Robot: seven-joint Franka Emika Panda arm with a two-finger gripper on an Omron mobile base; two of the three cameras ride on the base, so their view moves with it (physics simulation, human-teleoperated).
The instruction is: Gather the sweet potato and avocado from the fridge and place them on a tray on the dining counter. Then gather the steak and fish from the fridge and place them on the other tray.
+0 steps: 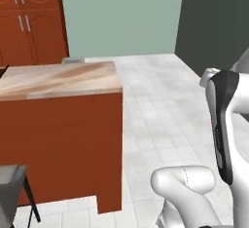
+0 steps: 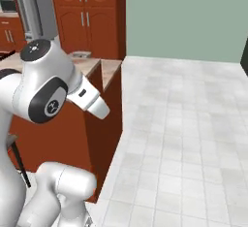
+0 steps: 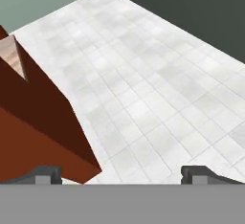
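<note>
The fridge (image 2: 36, 8) appears at the upper left of the right base view as a silver-grey panel with a long dark vertical handle; its door looks closed, though little of it shows. Below and right of it, the dining counter (image 1: 58, 78) fills the left half of the left base view, with its beige marbled top and red-brown wood front. The visible part of the top carries a small pale object (image 2: 80, 54) near the far edge; what it is cannot be told. A dark edge (image 1: 4, 69) at the left border of the left base view may belong to a tray.

In the hand view the gripper (image 3: 122, 175) sits at the bottom centre, jaws spread wide with nothing between them, pointing at the white tiled floor (image 3: 153, 89) past the counter corner.

Judgement: the step in hand is transit toward the fridge, with no item collected in the gripper. The next move calls for driving round the counter end, facing the fridge and reaching its handle.
</note>
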